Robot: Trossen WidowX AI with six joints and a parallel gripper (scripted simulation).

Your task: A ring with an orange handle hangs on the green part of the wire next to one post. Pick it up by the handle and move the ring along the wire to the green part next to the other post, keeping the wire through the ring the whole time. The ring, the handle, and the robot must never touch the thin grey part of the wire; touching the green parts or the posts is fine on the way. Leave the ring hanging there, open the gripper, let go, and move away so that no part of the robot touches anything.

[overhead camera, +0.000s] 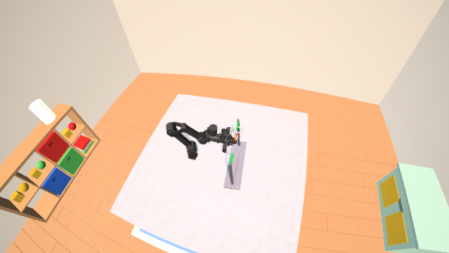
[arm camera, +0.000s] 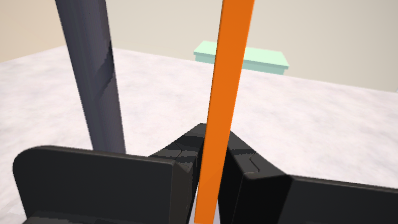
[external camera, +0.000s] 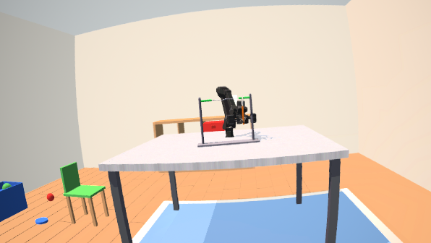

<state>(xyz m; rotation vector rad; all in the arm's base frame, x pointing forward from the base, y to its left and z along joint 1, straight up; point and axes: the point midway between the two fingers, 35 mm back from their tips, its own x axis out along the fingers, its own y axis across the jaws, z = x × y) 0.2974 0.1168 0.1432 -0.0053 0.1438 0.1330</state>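
Observation:
My gripper point(external camera: 243, 118) point(arm camera: 211, 132) is shut on the orange handle point(external camera: 243, 109) point(arm camera: 230, 65), which stands nearly upright between the fingers. The pale ring above the handle is thin and seen nearly edge-on in the exterior view; it appears to be around the green part point(external camera: 246, 97) at the right post point(external camera: 252, 123) point(arm camera: 92, 75). The exact gap between ring and wire is too small to tell. The other green part point(external camera: 206, 100) point(overhead camera: 231, 158) is at the left post point(external camera: 201, 123) point(overhead camera: 231, 175). The thin grey wire point(external camera: 217, 100) runs between them, partly in front of the arm.
The posts stand on a flat grey base point(external camera: 224, 144) point(overhead camera: 235, 173) on the pale table point(external camera: 144, 155) point(overhead camera: 181, 196). In the wrist view the right post stands left of the handle, just beyond the left finger. A mint cabinet point(overhead camera: 422, 203) point(arm camera: 265, 57) is beyond the table.

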